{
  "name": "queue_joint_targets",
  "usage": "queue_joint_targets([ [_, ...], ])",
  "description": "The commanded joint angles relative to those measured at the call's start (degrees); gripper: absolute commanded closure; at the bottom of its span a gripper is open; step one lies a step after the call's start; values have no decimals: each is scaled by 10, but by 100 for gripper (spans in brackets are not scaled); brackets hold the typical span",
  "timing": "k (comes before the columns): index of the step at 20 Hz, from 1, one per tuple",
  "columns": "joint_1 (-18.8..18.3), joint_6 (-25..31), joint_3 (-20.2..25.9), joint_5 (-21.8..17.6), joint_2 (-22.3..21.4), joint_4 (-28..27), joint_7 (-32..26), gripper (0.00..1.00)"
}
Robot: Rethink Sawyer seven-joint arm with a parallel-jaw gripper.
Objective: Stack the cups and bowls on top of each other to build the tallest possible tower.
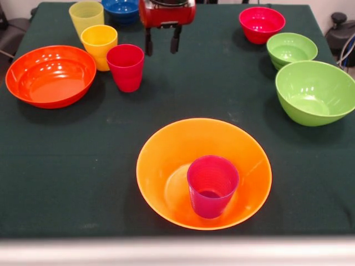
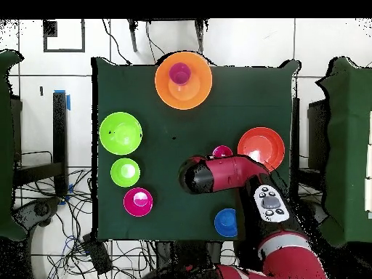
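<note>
The large yellow-orange bowl (image 1: 166,160) sits upright near the table's front edge with the ribbed purple cup (image 1: 212,185) standing upright inside it; both also show in the overhead view, bowl (image 2: 163,83) and cup (image 2: 179,73). My gripper (image 1: 162,43) hangs at the far side, open and empty, just right of the red-pink cup (image 1: 126,66). The yellow-orange cup (image 1: 99,45) and pale yellow cup (image 1: 86,16) stand behind that cup. In the overhead view my arm (image 2: 225,174) hides the two yellow cups, and the red-pink cup (image 2: 222,152) shows beside it.
The wide orange-red bowl (image 1: 50,75) is at the left and the blue bowl (image 1: 121,8) at the far edge. At the right stand the red-pink bowl (image 1: 261,23), small green bowl (image 1: 291,50) and large green bowl (image 1: 315,91).
</note>
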Motion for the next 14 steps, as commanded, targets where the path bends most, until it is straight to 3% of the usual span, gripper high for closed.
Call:
queue_joint_targets([
  [1, 22, 30, 44, 34, 42, -9, 54, 0],
  [14, 118, 18, 6, 98, 68, 1, 120, 0],
])
